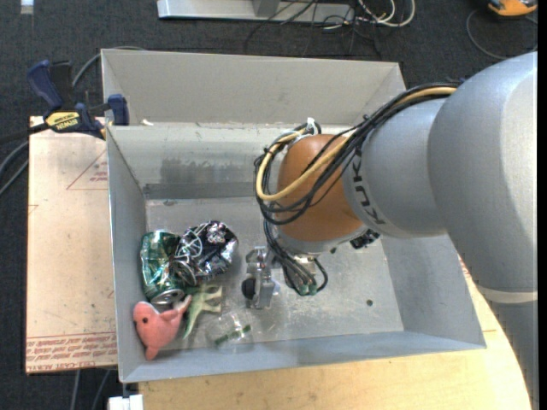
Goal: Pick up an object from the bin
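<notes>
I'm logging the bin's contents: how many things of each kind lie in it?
Crushed green can: 1
Black-and-white wad: 1
Pink soft toy: 1
Pale green figure: 1
Clear plastic scrap: 1
Total: 5

The things in the bin (402, 280) are all gathered in its near left corner. The crushed can (158, 267) lies furthest left, close to the left wall. The crumpled pouch (211, 246) touches it on the right, slightly further back. The soft toy (155, 327) lies in front of the can, nearest the front wall. A small limbed figure (202, 301) lies to the toy's right, with a scrap of wrapping (229, 333) in front of it. The gripper (260, 290) is over bare floor just right of this heap, beside the pouch, and the arm (410, 178) comes in from the right.
</notes>
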